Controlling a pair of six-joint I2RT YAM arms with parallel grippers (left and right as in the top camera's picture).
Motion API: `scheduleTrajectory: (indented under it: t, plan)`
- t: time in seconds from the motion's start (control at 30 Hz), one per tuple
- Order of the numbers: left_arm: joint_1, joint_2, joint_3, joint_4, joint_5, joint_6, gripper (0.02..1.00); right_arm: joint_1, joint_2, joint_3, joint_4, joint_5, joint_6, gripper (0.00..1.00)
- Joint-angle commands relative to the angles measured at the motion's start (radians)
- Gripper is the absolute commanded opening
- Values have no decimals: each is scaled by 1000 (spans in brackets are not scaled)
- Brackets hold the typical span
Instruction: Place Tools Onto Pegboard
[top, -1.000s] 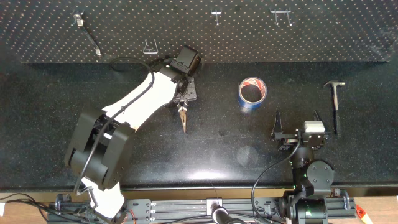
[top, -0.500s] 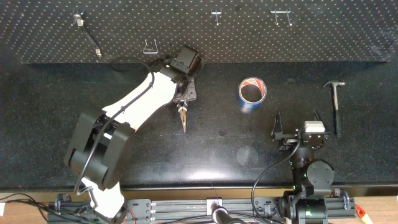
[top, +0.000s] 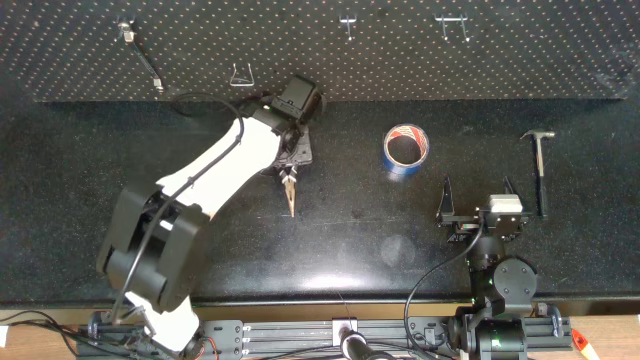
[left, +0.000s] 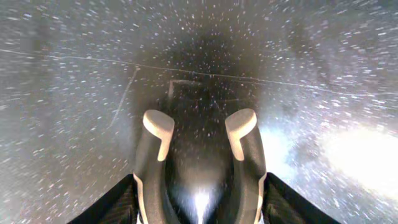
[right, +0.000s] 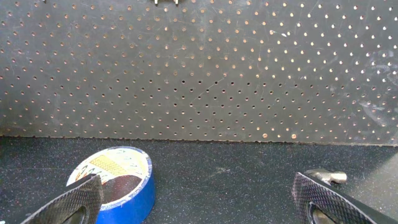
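Pliers (top: 291, 185) just shifted a bit left w/ your L gripper (left: 199, 127) at the handles; can't tell if clamped. Prob. pickup starting. R gripper (top: 478, 192) parked near, wide apart.

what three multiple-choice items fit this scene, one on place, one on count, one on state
1. Where on the black speckled table is the blue roll of tape? A between the dark-handled needle-nose pliers and the black-handled metal hammer; B on the hammer; C by the left arm's base.
2. How many hammers lie there? A three; B one; C two.
3. The right gripper has its jaws: A shut on the tape; B shut on the hammer; C open, empty.
A: it sits between them. B: one shows. C: jaws apart, nothing between.
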Motion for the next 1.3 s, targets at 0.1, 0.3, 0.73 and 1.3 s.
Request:
scheduleTrajectory:
  t: [0.1, 0.3, 0.73, 1.3]
  plan:
    - [-2, -241, -3, -89, -51, 24, 27, 7, -9, -5, -1, -6, 11, 980]
    - [-1, -473, -3, -129, -122, 224, 27, 7, -9, -5, -1, -6, 11, 980]
    - [266, -771, -183, 411, -26, 599, 27, 7, -9, -5, -1, -6, 11, 980]
    - [260, -874, -693, 1295, 116, 523, 27, 7, -9, -5, -1, -6, 11, 980]
